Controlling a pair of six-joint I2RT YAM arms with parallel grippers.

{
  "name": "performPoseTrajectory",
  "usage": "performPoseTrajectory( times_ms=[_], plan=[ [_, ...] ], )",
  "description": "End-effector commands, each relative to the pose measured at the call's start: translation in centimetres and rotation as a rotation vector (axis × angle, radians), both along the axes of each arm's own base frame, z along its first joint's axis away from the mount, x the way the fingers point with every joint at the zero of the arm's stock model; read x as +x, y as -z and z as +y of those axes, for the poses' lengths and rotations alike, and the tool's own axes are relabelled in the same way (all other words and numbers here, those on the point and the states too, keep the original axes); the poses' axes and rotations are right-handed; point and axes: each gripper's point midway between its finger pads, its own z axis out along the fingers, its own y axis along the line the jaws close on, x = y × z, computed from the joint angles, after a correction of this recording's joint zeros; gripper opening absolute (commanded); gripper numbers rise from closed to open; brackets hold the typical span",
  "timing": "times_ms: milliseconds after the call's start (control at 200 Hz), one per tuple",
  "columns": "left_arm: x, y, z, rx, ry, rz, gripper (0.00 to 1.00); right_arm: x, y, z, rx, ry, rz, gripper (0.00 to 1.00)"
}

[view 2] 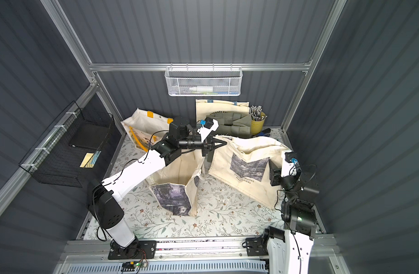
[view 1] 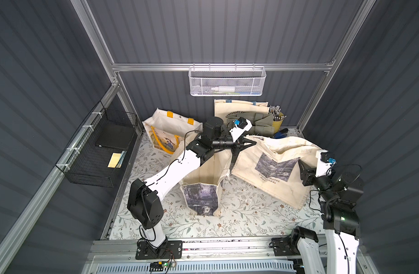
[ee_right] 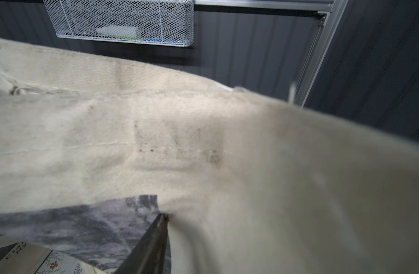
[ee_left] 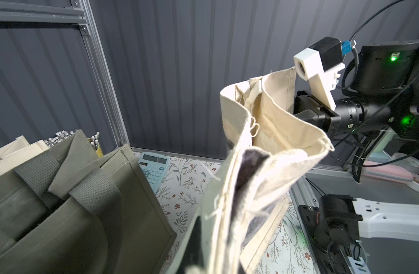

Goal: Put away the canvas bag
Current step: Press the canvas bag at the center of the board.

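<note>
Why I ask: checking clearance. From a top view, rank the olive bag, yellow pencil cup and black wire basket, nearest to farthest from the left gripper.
From the left gripper, holding the canvas bag:
1. olive bag, just behind it, at the back wall.
2. yellow pencil cup, back right corner.
3. black wire basket, on the left wall.

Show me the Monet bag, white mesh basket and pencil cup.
Monet bag (view 1: 276,167): in a top view, dark print.
White mesh basket (view 1: 227,79): in a top view, front wall.
Pencil cup (view 1: 279,123): in a top view, yellow side.
</note>
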Motion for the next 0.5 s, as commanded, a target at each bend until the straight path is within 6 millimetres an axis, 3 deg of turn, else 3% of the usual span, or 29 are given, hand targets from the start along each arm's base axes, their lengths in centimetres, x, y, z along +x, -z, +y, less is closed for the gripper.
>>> performPoseTrajectory(
  times_ms=[0, 130, 215, 300, 415, 495],
  plan=[
    [-1.2, -2.7, -1.0, -0.015, 0.036, -0.079, 0.0, -1.5, -3.3, 1.3, -0.076, -0.057, -0.068, 0.49],
    [-1.2, -2.3, -2.2, 0.024, 0.032, -0.08, 0.0, -2.6, -5.5, 3.2, -0.072, -0.157, -0.106, 0.55],
    [-0.8, -2.2, -2.3, 0.041, 0.009, -0.071, 0.0, -2.6, -6.6, 2.2, -0.073, -0.092, -0.125, 0.6],
    [-1.0, -2.0, -2.1, 0.052, 0.009, -0.062, 0.0, -1.9, -5.2, 0.5, -0.093, 0.008, -0.078, 0.67],
    [-0.4, -2.3, -2.0, 0.048, -0.028, -0.049, 0.0, -1.8, -3.2, -0.5, -0.077, 0.069, -0.038, 0.68],
    [-0.1, -2.4, -2.0, 0.049, -0.045, -0.041, 0.0, -1.6, -1.8, -2.8, -0.054, 0.206, -0.033, 0.79]
  ],
)
